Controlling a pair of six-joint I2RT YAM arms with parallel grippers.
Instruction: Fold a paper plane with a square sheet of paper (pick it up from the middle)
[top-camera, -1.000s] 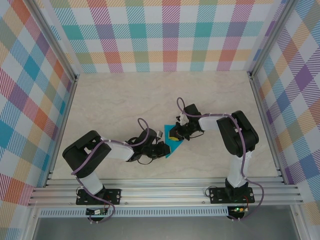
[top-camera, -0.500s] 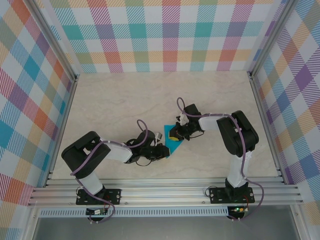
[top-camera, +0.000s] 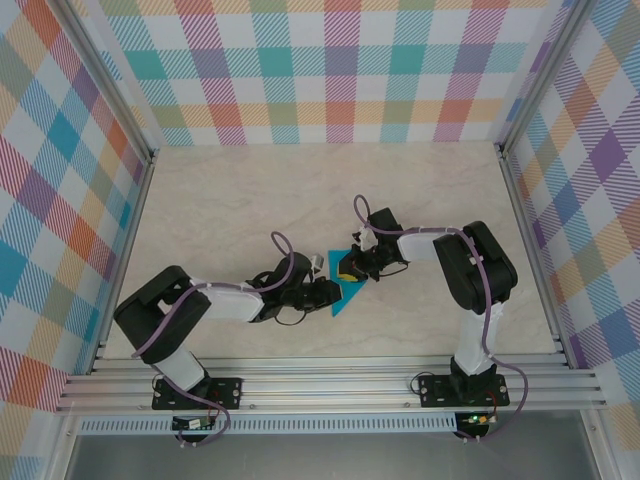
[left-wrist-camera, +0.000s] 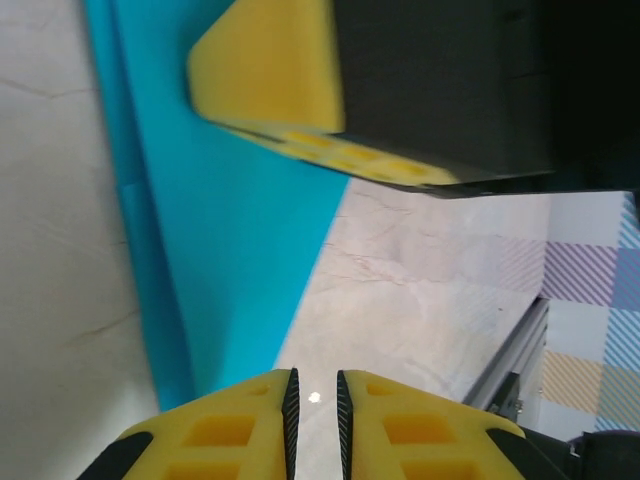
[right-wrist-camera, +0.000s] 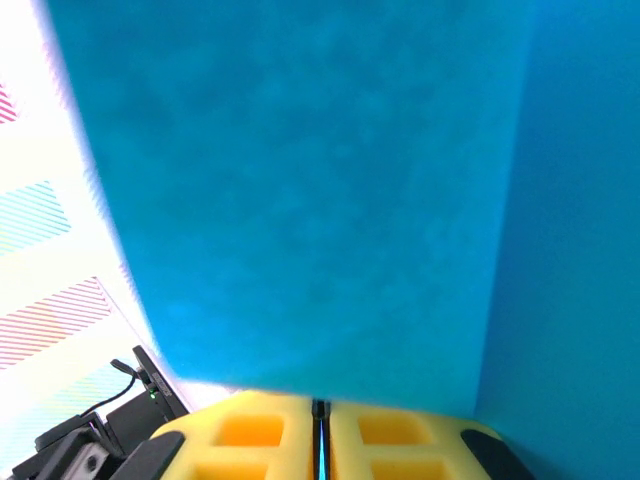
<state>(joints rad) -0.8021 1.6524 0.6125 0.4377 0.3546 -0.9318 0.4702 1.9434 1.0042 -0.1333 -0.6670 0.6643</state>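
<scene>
Overhead view, left to right. The left arm (top-camera: 185, 305) reaches rightward along the marble-pattern table (top-camera: 240, 195). The left gripper (top-camera: 322, 293) lies low at the left edge of the paper sheet (top-camera: 350, 291). The sheet is a teal piece with a pointed, folded outline, resting near the table's middle between the two tools. In the left wrist view this gripper (left-wrist-camera: 313, 378) has its yellow fingers drawn almost together. Bare table (left-wrist-camera: 420, 280) shows through the thin slit between them, and the sheet (left-wrist-camera: 230, 250) lies just beside them. The right gripper (top-camera: 350, 267) sits on the sheet's upper part, its arm (top-camera: 470, 265) bent back to the right. In the right wrist view its fingers (right-wrist-camera: 250, 430) are pressed together on a thin teal edge. The sheet (right-wrist-camera: 300, 200) stands close before the lens, with a straight crease at right.
</scene>
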